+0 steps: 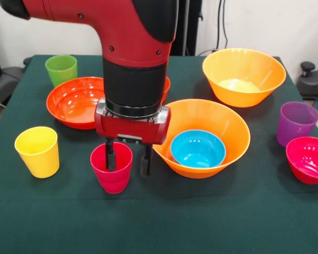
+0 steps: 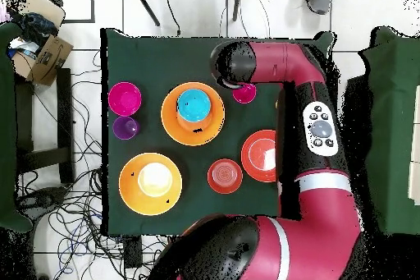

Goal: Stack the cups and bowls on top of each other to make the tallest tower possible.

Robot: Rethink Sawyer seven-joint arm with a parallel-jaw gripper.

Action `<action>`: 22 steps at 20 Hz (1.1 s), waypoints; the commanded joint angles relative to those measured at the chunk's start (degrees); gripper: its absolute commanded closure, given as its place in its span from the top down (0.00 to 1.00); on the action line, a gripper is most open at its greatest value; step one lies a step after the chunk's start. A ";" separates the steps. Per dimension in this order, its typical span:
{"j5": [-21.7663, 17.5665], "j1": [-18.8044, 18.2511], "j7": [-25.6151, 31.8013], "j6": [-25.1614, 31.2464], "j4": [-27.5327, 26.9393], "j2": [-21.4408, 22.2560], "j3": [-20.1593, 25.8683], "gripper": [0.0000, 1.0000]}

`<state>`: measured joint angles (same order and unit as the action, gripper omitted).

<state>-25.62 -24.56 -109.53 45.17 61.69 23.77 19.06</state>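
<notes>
We see a small bowl (image 1: 198,148) inside a large bowl (image 1: 222,121); a cup (image 1: 112,168) stands just left of it, and a second large bowl (image 1: 244,75) sits behind.
</notes>
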 commanded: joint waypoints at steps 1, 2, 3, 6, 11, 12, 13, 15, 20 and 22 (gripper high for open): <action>-2.43 -2.14 15.99 8.28 1.42 -2.73 2.10 1.00; -2.13 -2.56 16.71 8.76 1.81 -3.00 2.53 1.00; -2.14 -2.76 17.19 8.96 1.86 -3.36 2.78 1.00; -1.73 -3.50 18.39 9.21 2.13 -4.77 4.04 1.00; -2.08 -3.63 18.70 9.74 2.64 -5.18 4.63 1.00; -2.19 -3.65 18.73 9.78 2.82 -5.09 4.58 1.00; -2.30 -3.67 18.82 9.89 2.87 -5.04 4.55 1.00; -2.44 -3.78 18.92 9.79 3.09 -4.98 4.50 1.00; -2.79 -3.78 18.33 8.18 2.88 -5.34 4.69 0.00; -2.72 -3.71 18.25 7.90 2.72 -5.59 4.95 0.00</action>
<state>-25.78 -28.43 -109.03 48.31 61.66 19.45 19.62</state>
